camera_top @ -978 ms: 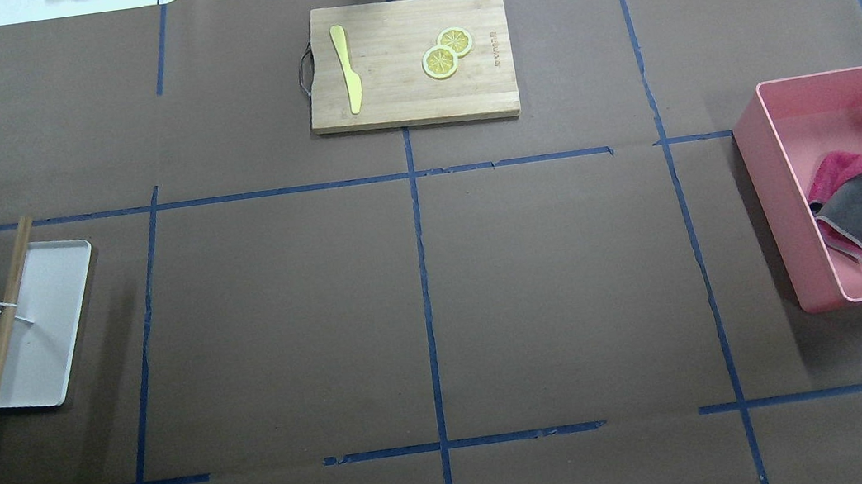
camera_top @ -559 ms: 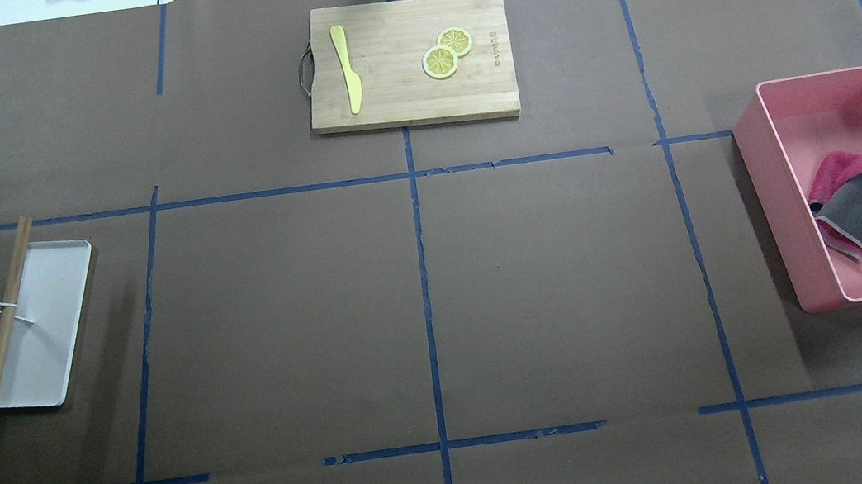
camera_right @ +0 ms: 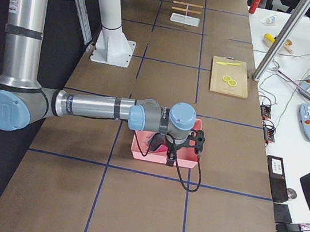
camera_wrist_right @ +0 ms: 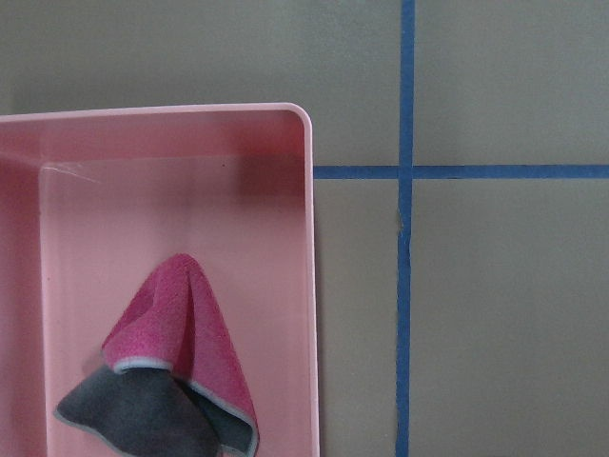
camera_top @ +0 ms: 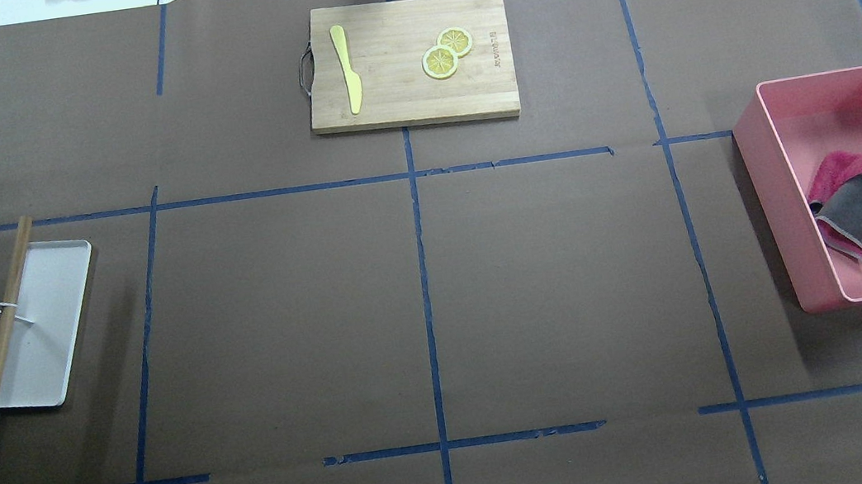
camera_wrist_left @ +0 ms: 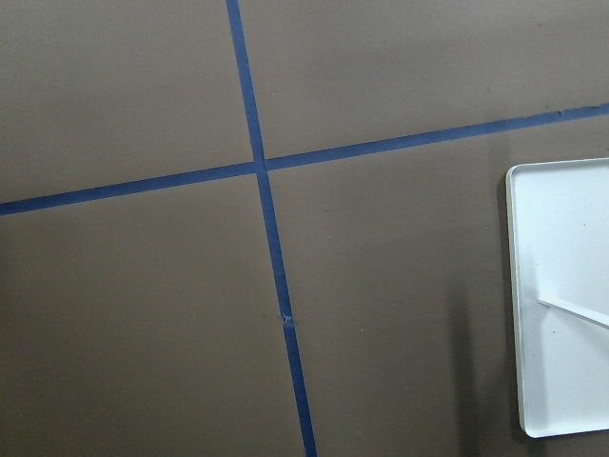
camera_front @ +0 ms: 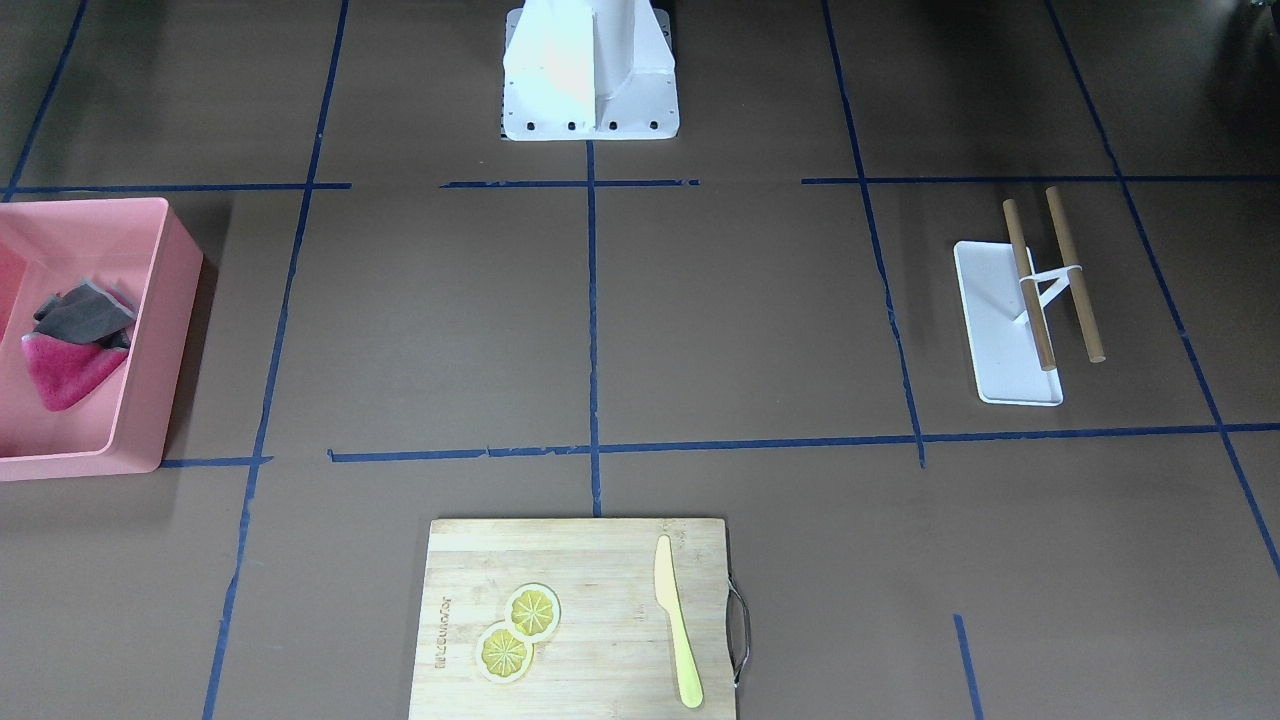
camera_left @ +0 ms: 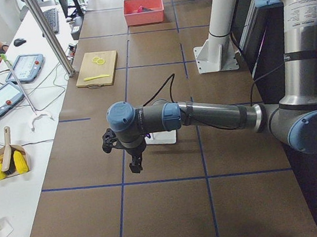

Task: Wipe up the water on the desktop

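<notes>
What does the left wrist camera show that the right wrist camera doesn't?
Only the left wrist view shows the white tray, at its right edge. Only the right wrist view shows the pink bin, with a pink and grey cloth lying inside it. Both share the brown desktop crossed by blue tape lines. I can make out no water in either.

No legible text from my end. Printed mark [camera_front: 441, 634] on cutting board [camera_front: 600, 590] too small for me to read. White label [camera_left: 299, 13] on left arm [camera_left: 216, 112]: print illegible.
</notes>
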You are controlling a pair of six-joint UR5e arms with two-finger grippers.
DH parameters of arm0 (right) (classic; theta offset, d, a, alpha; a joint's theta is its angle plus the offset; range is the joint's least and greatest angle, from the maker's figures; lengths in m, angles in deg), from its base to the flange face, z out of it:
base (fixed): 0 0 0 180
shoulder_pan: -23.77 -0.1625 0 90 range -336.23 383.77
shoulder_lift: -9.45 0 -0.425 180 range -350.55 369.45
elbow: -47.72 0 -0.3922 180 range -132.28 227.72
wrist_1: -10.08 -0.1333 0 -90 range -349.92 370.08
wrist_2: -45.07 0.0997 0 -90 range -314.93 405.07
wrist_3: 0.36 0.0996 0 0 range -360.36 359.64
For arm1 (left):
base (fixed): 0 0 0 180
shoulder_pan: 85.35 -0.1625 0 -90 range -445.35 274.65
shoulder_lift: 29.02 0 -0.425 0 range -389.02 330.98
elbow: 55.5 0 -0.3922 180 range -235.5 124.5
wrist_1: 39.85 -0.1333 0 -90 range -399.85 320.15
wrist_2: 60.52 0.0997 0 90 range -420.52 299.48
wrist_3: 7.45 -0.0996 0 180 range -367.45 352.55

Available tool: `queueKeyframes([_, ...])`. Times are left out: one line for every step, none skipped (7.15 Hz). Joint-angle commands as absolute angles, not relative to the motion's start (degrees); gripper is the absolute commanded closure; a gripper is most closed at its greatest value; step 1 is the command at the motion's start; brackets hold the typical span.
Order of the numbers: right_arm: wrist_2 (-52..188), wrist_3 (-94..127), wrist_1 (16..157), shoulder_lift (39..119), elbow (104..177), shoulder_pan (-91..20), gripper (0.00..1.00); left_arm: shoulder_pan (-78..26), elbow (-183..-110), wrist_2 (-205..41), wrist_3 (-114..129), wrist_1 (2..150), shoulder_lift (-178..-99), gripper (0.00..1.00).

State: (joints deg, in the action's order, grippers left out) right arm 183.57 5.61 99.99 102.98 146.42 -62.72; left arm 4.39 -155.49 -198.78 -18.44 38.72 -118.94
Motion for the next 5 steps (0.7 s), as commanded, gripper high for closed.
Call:
queueKeyframes([183.58,5.62,99.99,102.97,146.33,-62.63,0.00,4.38,-155.87,-198.69,-18.43,38.72,-118.84,0.00])
queueKeyframes([183.50,5.62,99.99,102.97,146.25,-62.63,0.00,4.38,-155.87,-198.77,-18.43,38.72,-118.76,0.00])
queueKeyframes([183.50,5.70,99.99,102.97,145.90,-62.46,0.00,4.38,-156.13,-198.69,-18.43,38.72,-118.76,0.00])
queueKeyframes([183.50,5.70,99.99,102.97,145.89,-62.45,0.00,4.38,-156.14,-198.77,-18.43,38.72,-118.84,0.00])
queueKeyframes([183.50,5.70,99.99,102.88,145.81,-62.45,0.00,4.38,-156.14,-198.77,-18.43,38.72,-118.84,0.00])
